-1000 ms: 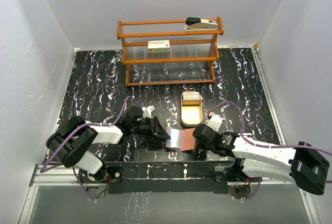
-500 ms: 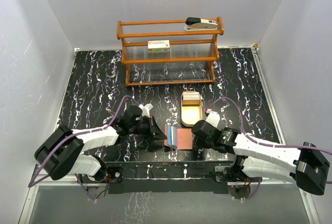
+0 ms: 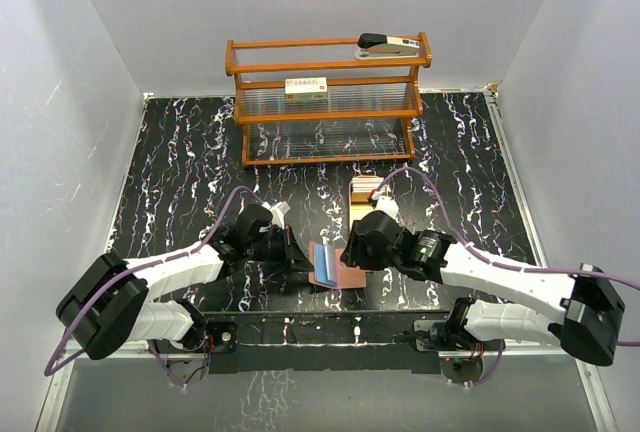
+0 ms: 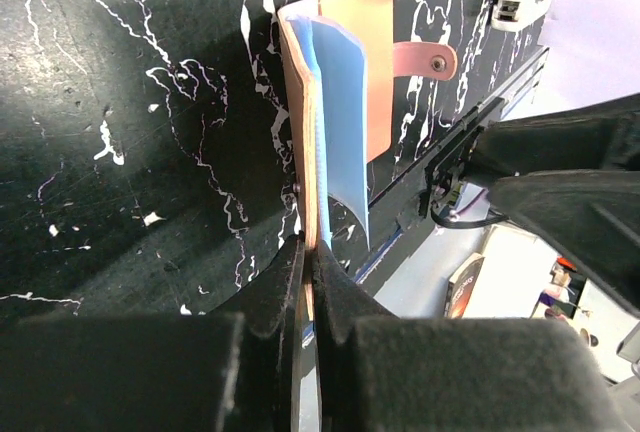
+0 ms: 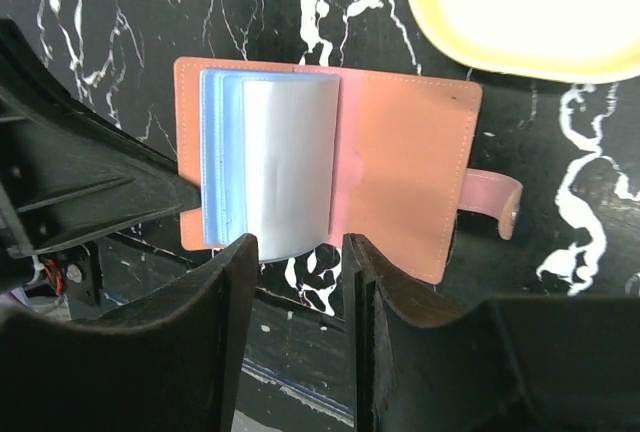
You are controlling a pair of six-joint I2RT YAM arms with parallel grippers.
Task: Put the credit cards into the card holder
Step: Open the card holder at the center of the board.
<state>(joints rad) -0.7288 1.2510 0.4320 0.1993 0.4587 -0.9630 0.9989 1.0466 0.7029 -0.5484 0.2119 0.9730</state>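
Note:
The card holder (image 3: 340,270) lies open near the table's front edge, reddish-brown with blue and clear inner pockets (image 5: 270,167) and a closing tab (image 5: 495,207). My left gripper (image 3: 303,264) is shut on the holder's left cover (image 4: 345,72) and holds that cover tilted up; its jaws pinch the edge (image 4: 308,247). My right gripper (image 3: 352,255) hovers just above the holder, open and empty (image 5: 298,247). A stack of pale credit cards (image 3: 364,185) lies in the oval wooden tray (image 3: 372,195) behind the right arm, which hides most of the tray.
The tray's cream rim (image 5: 530,52) sits just beyond the holder. A wooden shelf rack (image 3: 325,112) stands at the back with a stapler (image 3: 390,46) on top and a cream-and-yellow box (image 3: 306,88) on its middle shelf. The table's front rail (image 3: 330,324) is close in front of the holder.
My right gripper has moved left and away from the front edge, over the holder. The holder is still open, showing its blue pockets. My left gripper has shifted slightly left.

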